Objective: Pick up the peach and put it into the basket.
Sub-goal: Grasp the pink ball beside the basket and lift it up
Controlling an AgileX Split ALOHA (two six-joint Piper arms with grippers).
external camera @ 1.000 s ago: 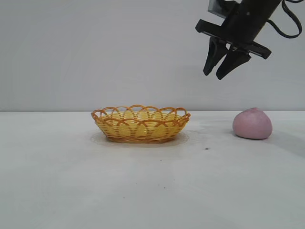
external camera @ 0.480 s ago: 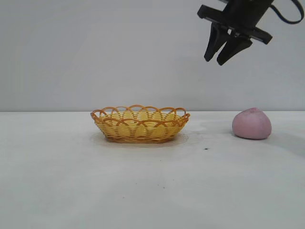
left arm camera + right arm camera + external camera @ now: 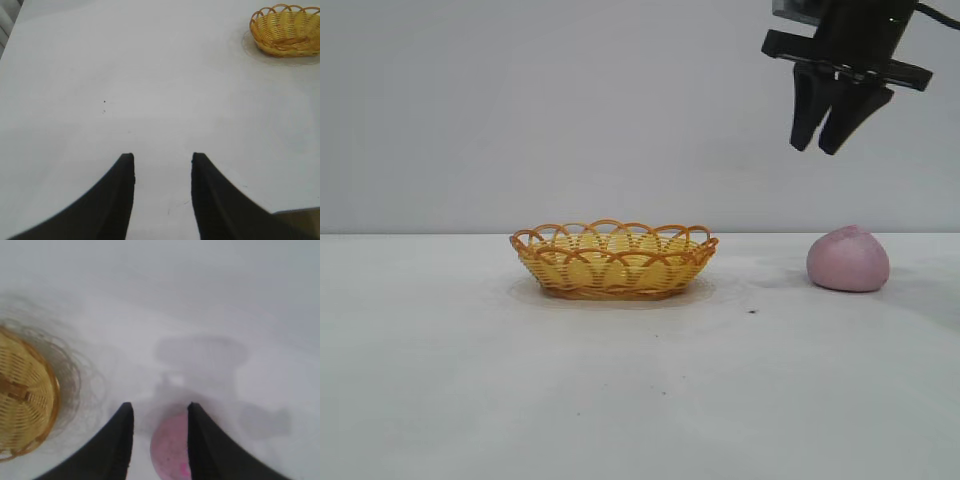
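The pale pink peach (image 3: 848, 259) rests on the white table at the right. High above it, slightly to its left, hangs my right gripper (image 3: 822, 148), open and holding nothing, fingers pointing down. In the right wrist view the peach (image 3: 171, 448) shows far below between the black fingers (image 3: 122, 440) of that gripper (image 3: 160, 406). The yellow wicker basket (image 3: 614, 260) with its orange-brown scalloped rim sits at mid-table, with nothing seen inside; it also appears as the basket (image 3: 22, 405) and the basket (image 3: 286, 31) in the wrist views. My left gripper (image 3: 163, 156) is open over bare table, away from the basket.
The white table (image 3: 470, 380) stretches bare around basket and peach, against a plain grey wall. A small dark speck (image 3: 752, 312) lies between them. The left arm is outside the exterior view.
My right gripper rose, then shifted right, from left of the peach to nearly over it. Peach and basket have stayed put.
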